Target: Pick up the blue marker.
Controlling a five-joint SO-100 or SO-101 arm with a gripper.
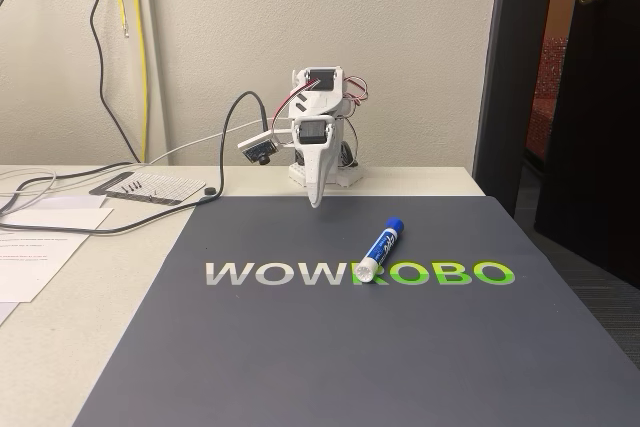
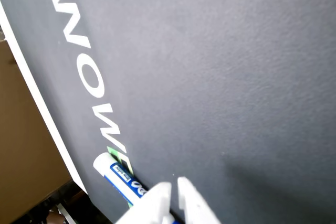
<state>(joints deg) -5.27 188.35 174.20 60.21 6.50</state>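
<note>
The blue marker (image 1: 379,249) lies flat on the dark grey mat (image 1: 300,347), slanted, with its blue cap toward the back right and its white round end on the WOWROBO lettering. My white gripper (image 1: 316,203) hangs point-down over the mat's far edge, to the left of and behind the marker, clear of it. Its two fingers are together with nothing between them. In the wrist view the fingertips (image 2: 160,195) come in from the bottom edge, and the marker (image 2: 122,179) passes partly behind them.
Papers (image 1: 30,247) and black cables (image 1: 110,207) lie on the white table to the left of the mat. A small camera (image 1: 259,148) sticks out from the arm toward the picture's left. A dark door (image 1: 590,97) stands at the right, beyond the table's edge.
</note>
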